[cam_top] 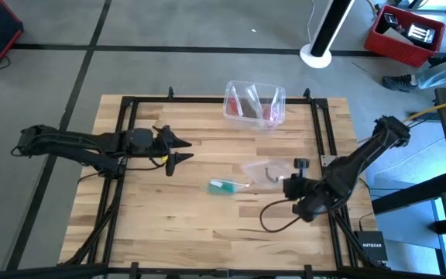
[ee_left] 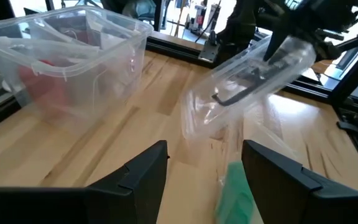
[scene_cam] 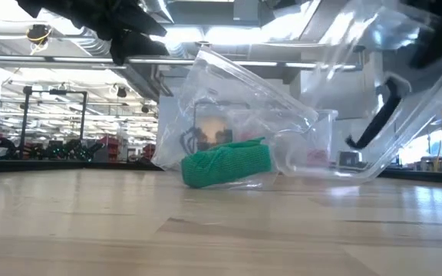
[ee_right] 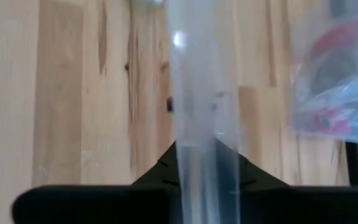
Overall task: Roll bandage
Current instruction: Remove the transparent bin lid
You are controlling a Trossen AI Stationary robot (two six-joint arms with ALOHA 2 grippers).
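The bandage (cam_top: pixel 223 186) is a small teal-green roll lying on the table near its middle, at the low end of a clear plastic bag (cam_top: pixel 265 172). Whether it is inside the bag's mouth or just outside, I cannot tell. It also shows in the low view (scene_cam: pixel 226 163) and the left wrist view (ee_left: pixel 235 193). My right gripper (cam_top: pixel 289 186) is shut on a stiff clear plastic lid, to the right of the roll. My left gripper (cam_top: pixel 190 149) is open and empty, to the left of the roll and a little farther back, above the table. My right gripper pinches the clear lid's raised end (ee_right: pixel 197 149) between its two fingers, coming from the table's right side. That end is held up off the table. The lid slopes down from it (scene_cam: pixel 374 100).
A clear plastic box (cam_top: pixel 254 102) with pinkish-red contents stands at the table's far edge, behind the bag; it shows in the left wrist view (ee_left: pixel 67 56). A black frame (cam_top: pixel 130 105) runs around the tabletop. Bare wood lies in front of the roll.
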